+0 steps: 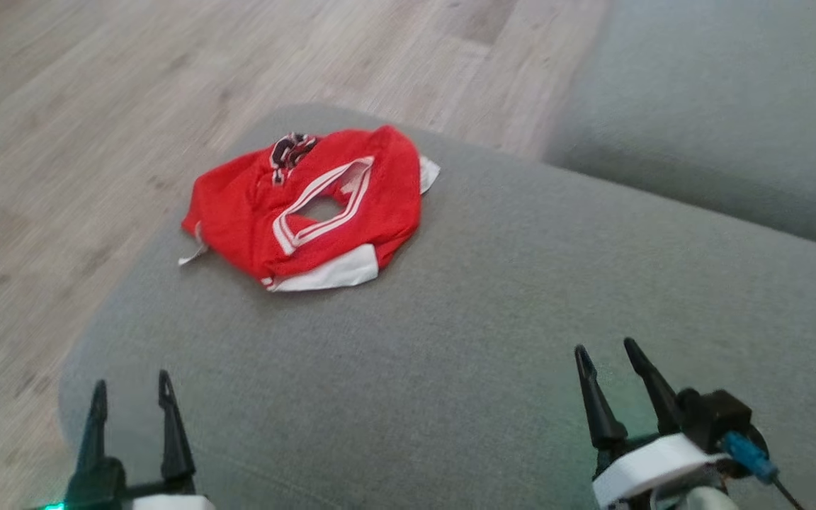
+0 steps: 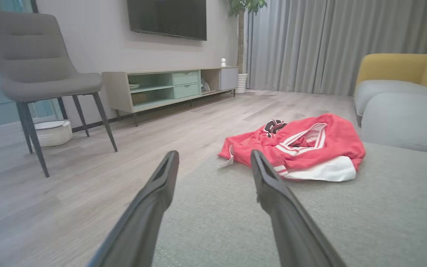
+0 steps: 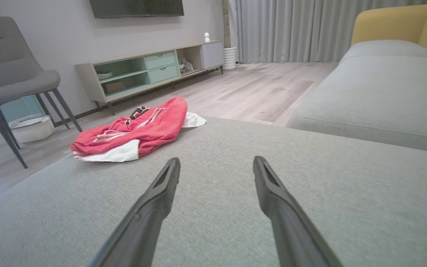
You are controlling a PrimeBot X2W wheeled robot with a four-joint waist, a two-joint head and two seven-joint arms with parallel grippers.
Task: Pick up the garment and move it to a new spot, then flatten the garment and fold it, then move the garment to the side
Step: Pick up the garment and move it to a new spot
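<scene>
The garment (image 1: 309, 209) is a red jersey with white trim, lying crumpled near the far left corner of the grey cushion (image 1: 493, 340). It also shows in the left wrist view as the garment (image 2: 302, 148) and in the right wrist view as the garment (image 3: 135, 131). My left gripper (image 1: 132, 389) hovers open at the cushion's near left edge, well short of the jersey. Over the near right part of the cushion my right gripper (image 1: 610, 350) is open too, with nothing between its fingers. In each wrist view the fingers (image 2: 161, 178) (image 3: 165, 181) stand spread apart.
Wooden floor (image 1: 61, 142) lies beyond the cushion's left and far edges. A second grey sofa cushion (image 1: 720, 106) with a yellow backrest (image 3: 391, 22) is at the right. A grey chair (image 2: 35, 66), a white basket (image 2: 52, 131) and a low TV cabinet (image 2: 169, 87) stand across the room.
</scene>
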